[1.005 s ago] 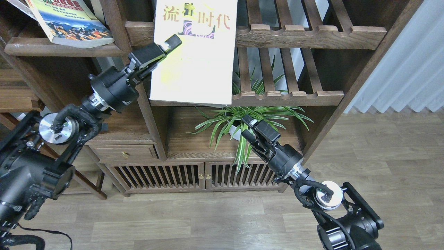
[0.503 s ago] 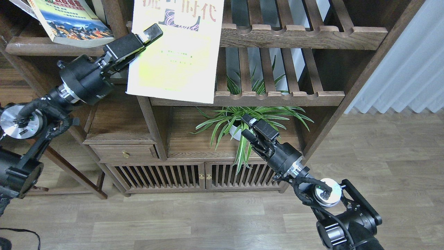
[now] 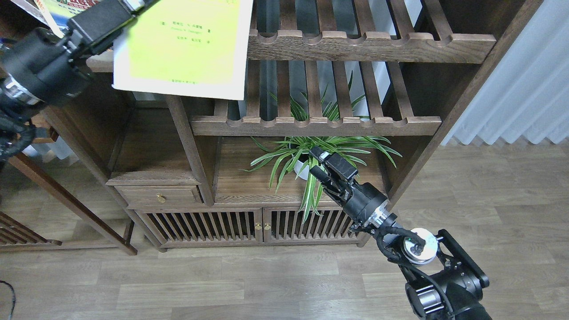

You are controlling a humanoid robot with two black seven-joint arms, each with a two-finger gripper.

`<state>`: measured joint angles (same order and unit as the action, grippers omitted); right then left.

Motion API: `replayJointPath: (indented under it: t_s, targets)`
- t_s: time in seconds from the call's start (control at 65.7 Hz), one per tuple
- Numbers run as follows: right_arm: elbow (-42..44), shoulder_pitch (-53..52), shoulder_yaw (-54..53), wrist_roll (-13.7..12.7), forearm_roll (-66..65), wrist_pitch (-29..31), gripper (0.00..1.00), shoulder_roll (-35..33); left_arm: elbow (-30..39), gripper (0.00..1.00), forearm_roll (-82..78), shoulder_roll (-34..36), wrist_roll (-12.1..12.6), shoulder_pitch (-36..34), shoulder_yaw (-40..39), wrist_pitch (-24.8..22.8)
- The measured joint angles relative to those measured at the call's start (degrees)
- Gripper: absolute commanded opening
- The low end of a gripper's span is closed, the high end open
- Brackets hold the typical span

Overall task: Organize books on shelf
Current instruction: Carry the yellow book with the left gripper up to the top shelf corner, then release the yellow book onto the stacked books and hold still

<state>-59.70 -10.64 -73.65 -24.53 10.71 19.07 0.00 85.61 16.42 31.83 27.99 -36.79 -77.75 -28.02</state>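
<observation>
The left gripper sits at the top-left edge of the head view, its fingertips cut off by the frame; it appears clamped on the left margin of the yellow-green book, though the finger contact itself is out of view. The book hangs as a flat, thin paperback, cover facing the camera — matte yellow-green panel inside a white border, small dark print near the top. Its long axis runs up out of the frame, tilted slightly.

The shelf — a solid dark-brown board with a rounded front edge — lies just left of and behind the book's lower-left corner, largely hidden by the gripper body. A second book with a colourful cover rests there, only a sliver visible. The left arm is by far the nearer one to it.

The right gripper hovers low, in front of the potted plant, holding nothing; its fingers are wide open.
</observation>
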Motion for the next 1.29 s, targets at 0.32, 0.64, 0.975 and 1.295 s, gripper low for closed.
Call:
replayJointPath:
  t_s: [0.32, 0.64, 0.975, 1.295]
  targets:
    - [0.77, 0.00, 0.00, 0.00, -0.07, -0.08, 0.87, -0.01, -2.80, 0.04, -0.09, 2.48, 0.01, 0.61, -11.99, 0.03]
    - [1.06, -0.09, -0.07, 0.40, -0.07, -0.10, 0.87, 0.00, -7.73, 0.04, -0.67, 2.61, 0.01, 3.95, -18.46, 0.03]
    - [0.65, 0.29, -0.10, 0.44, -0.07, -0.10, 0.87, 0.00, -14.15, 0.04, -0.89, 2.22, 0.01, 3.82, -19.94, 0.03]
    - [0.52, 0.14, -0.18, 0.45, -0.07, -0.10, 0.87, 0.00, -23.59, 0.04, -2.12, 1.80, 0.01, -8.69, -15.97, 0.03]
